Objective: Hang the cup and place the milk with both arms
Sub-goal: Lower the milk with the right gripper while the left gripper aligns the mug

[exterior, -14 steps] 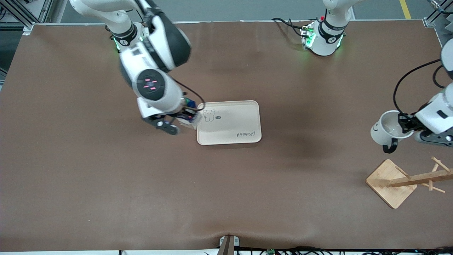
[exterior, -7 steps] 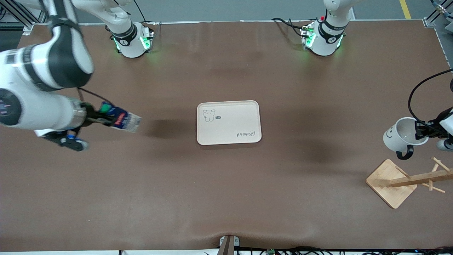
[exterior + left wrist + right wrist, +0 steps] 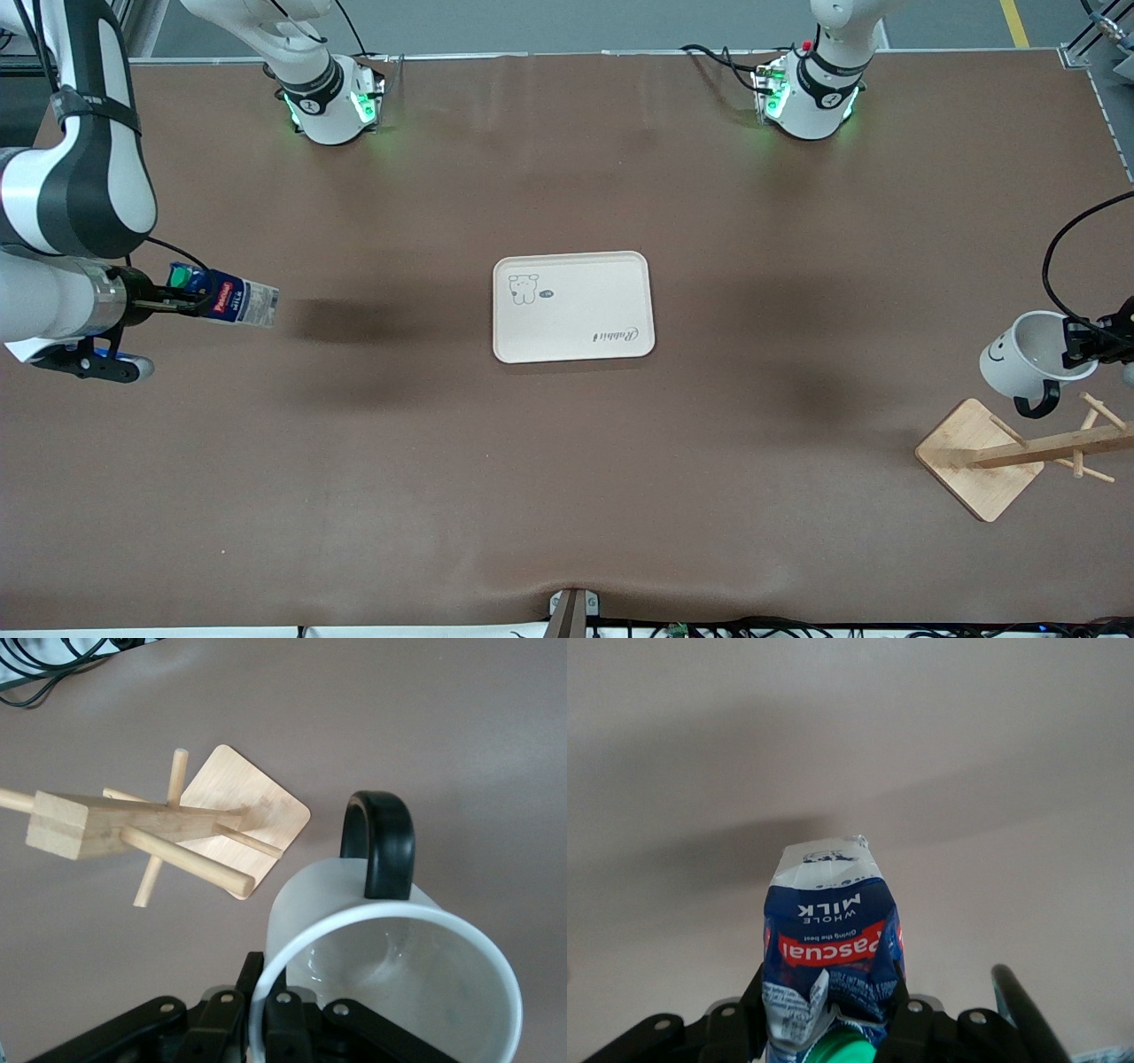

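Observation:
My right gripper (image 3: 182, 299) is shut on the milk (image 3: 226, 299), a dark-blue carton with green cap and red band, held lying sideways in the air over the right arm's end of the table. The milk (image 3: 830, 943) fills the right wrist view between the fingers (image 3: 755, 992). My left gripper (image 3: 1083, 346) is shut on the rim of the cup (image 3: 1019, 357), a white mug with a smiley face and black handle (image 3: 1036, 403), held over the table just above the wooden rack's base. In the left wrist view the cup (image 3: 390, 966) has its handle (image 3: 379, 842) pointing to the top of the picture.
A cream tray (image 3: 573, 306) lies at the table's middle. The wooden mug rack (image 3: 1019, 452) with pegs stands at the left arm's end, nearer to the front camera than the cup. Its square base (image 3: 239, 806) shows in the left wrist view.
My right gripper has swung with the milk from beside the tray out toward the right arm's end. My left gripper has carried the cup closer to the rack.

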